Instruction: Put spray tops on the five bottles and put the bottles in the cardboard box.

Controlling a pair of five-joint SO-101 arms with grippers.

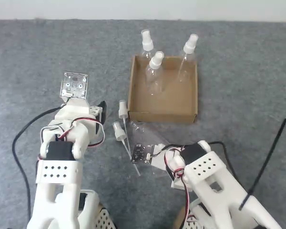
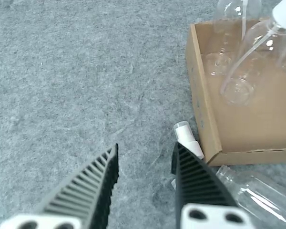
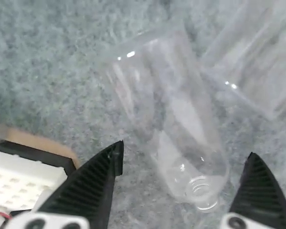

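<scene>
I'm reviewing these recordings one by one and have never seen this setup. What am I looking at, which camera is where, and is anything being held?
Two white robot arms sit side by side over a grey felt mat. The high view looks down from overhead; the other two come from cameras on each wrist. The left gripper hangs open above the mat. The right gripper is open either side of a clear uncapped plastic bottle lying down, so nothing is held. Two loose white spray tops lie beside the brown cardboard box; three capped clear bottles stand in or at it.

Brown cardboard box, grey felt table
</scene>
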